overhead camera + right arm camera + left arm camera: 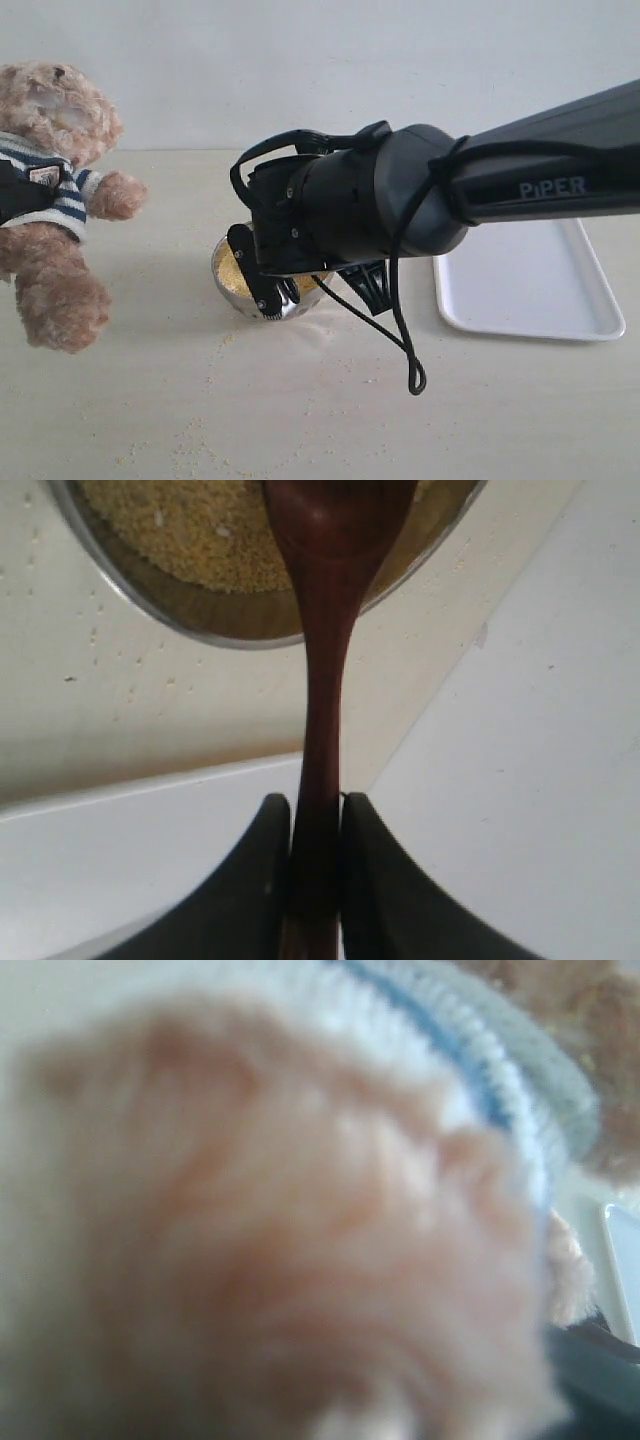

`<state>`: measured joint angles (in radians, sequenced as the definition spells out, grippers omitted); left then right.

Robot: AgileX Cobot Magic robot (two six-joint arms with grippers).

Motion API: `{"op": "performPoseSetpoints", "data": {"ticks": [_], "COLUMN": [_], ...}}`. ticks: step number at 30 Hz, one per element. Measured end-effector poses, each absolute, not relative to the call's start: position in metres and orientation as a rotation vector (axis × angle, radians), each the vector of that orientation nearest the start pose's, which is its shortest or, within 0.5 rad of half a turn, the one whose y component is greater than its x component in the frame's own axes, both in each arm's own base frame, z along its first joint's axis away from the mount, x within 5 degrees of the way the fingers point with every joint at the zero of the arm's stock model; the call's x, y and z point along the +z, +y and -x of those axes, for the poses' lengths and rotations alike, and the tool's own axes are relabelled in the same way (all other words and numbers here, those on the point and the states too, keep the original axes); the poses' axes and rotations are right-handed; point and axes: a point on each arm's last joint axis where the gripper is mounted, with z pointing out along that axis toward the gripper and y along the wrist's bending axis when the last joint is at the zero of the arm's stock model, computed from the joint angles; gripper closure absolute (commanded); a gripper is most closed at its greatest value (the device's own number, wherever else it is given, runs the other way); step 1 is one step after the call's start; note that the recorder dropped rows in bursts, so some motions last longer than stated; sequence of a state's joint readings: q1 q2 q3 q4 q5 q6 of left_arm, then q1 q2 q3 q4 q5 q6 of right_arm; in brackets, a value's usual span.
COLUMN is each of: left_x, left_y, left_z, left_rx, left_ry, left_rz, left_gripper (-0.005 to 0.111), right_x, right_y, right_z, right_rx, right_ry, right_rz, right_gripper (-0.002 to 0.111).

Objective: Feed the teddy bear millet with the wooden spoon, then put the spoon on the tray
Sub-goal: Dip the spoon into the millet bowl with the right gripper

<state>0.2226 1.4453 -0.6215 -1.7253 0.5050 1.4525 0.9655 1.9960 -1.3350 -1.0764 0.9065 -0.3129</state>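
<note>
**Wooden spoon poised over the millet, bear to the left, tray to the right**

The wooden spoon [325, 630] is clamped by its slim handle between the two dark jaws of the right gripper [315, 810]. Its oval end is carried past the rim of the metal bowl [200, 630] and above the millet [190, 530]. Such a grip far back on the handle is judged to keep the jaws out of the grains while a scoop is made. Whether the tip touches the millet cannot be told, as it is cut off by the picture's edge.

In the exterior view the metal bowl is seen near the middle of the table [400, 420], largely covered by the right arm. The teddy bear [55, 190] is placed at the far left. The tray [540, 290] lies to the right, apart from the bowl. With the bowl set between them, a short swing either way is probably intended. Loose grains [200, 440] are scattered on the near part of the table.

The spoon cannot be made out in the exterior view, being hidden by the wrist, so the grip is shown only by the right wrist view. The left wrist view is filled by blurred fur and striped knit, so that camera is judged to be very close to the bear. The left gripper is shown at the left edge of the exterior view, and it is most likely holding the bear.
</note>
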Motion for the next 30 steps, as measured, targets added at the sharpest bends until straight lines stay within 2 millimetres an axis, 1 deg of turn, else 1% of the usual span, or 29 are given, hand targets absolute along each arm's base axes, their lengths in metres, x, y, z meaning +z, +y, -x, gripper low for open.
{"op": "performPoseSetpoints", "data": {"ticks": [4,8,13,18,23,26,30], "left_x": [0.2074,0.2074,0.2074,0.2074,0.2074,0.2074,0.2074], "left_y": [0.0164,0.0164,0.0164,0.0164,0.0164,0.0164,0.0164], "left_z": [-0.27,-0.27,-0.27,-0.27,-0.27,-0.27,-0.27], "left_rx": [-0.592,-0.592,-0.591,-0.587,-0.584,-0.584,-0.584], "left_ry": [2.173,2.173,2.173,2.173,2.174,2.174,2.174], "left_rz": [0.291,0.291,0.289,0.281,0.275,0.275,0.275], "left_gripper": [0.102,0.102,0.102,0.102,0.102,0.102,0.102], "right_x": [0.1849,0.1849,0.1833,0.1819,0.182,0.1821,0.1795], "right_y": [0.2965,0.2965,0.2968,0.2998,0.2995,0.3007,0.2995], "right_z": [-0.2807,-0.2807,-0.2792,-0.2784,-0.278,-0.2757,-0.2731], "right_rx": [-1.08,-1.056,-1.0,-0.941,-0.955,-0.976,-0.96], "right_ry": [1.464,1.525,1.607,1.623,1.609,1.579,1.586], "right_rz": [2.123,2.057,1.993,1.971,1.991,2.028,2.087], "right_gripper": [0.108,0.108,0.108,0.108,0.108,0.108,0.108]}}
